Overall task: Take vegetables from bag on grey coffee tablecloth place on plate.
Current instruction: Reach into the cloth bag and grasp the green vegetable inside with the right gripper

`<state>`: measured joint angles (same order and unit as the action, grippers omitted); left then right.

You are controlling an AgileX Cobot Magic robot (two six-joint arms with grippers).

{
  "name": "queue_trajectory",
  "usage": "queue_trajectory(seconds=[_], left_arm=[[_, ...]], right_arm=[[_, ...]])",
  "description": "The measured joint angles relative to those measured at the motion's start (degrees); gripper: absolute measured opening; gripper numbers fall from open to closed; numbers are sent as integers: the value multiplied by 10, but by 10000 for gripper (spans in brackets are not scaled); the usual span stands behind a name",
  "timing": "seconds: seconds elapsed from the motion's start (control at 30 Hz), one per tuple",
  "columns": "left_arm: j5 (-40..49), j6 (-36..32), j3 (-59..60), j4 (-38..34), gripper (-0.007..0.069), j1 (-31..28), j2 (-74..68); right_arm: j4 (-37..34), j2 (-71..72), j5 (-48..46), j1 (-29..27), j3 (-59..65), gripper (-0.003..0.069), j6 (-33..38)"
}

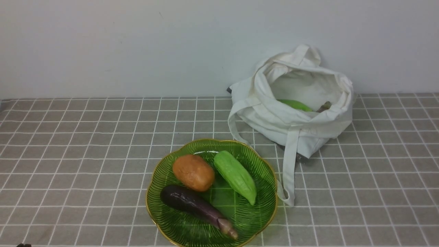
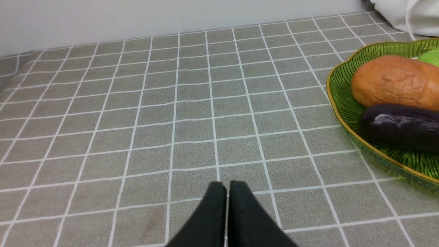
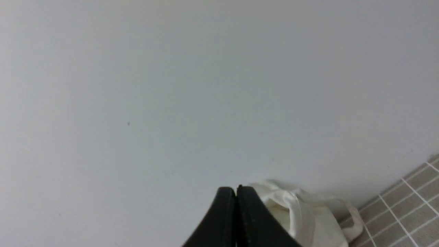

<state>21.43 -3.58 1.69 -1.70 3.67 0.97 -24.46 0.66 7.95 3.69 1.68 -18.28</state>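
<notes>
The green plate sits on the checked tablecloth near the front. It holds the orange-brown potato, a light green gourd and the dark purple eggplant. The off-white bag stands open at the back right, with a second green gourd showing inside. My left gripper is shut and empty, low over the cloth, left of the plate. My right gripper is shut and empty, raised, with the bag beyond it. Neither gripper shows in the front view.
A pale wall runs along the back edge of the cloth, just behind the bag. A bag strap hangs down onto the cloth beside the plate's right rim. A small brownish stem shows beside the gourd in the bag.
</notes>
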Motion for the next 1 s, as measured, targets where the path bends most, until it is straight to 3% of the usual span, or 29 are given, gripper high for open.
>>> queue_trajectory(seconds=[0.17,0.3,0.4,0.53,0.57,0.63,0.77,1.0], left_arm=[[0,0,0,0,-5,0,0],[0,0,0,0,-5,0,0],[0,0,0,0,-5,0,0],[0,0,0,0,-5,0,0],[0,0,0,0,-5,0,0],[0,0,0,0,-5,0,0],[0,0,0,0,-5,0,0],[0,0,0,0,-5,0,0]], right_arm=[[-5,0,75,0,-4,-15,-27],[29,-16,42,0,-63,-15,-29],[129,-121,-104,0,-222,-15,-29],[189,-242,-256,2,-348,-15,-16],[205,-324,-350,9,-422,-15,11],[203,-414,-443,18,-496,-15,66],[176,-571,-562,30,-614,-15,192],[106,-760,-602,35,-744,-15,306]])
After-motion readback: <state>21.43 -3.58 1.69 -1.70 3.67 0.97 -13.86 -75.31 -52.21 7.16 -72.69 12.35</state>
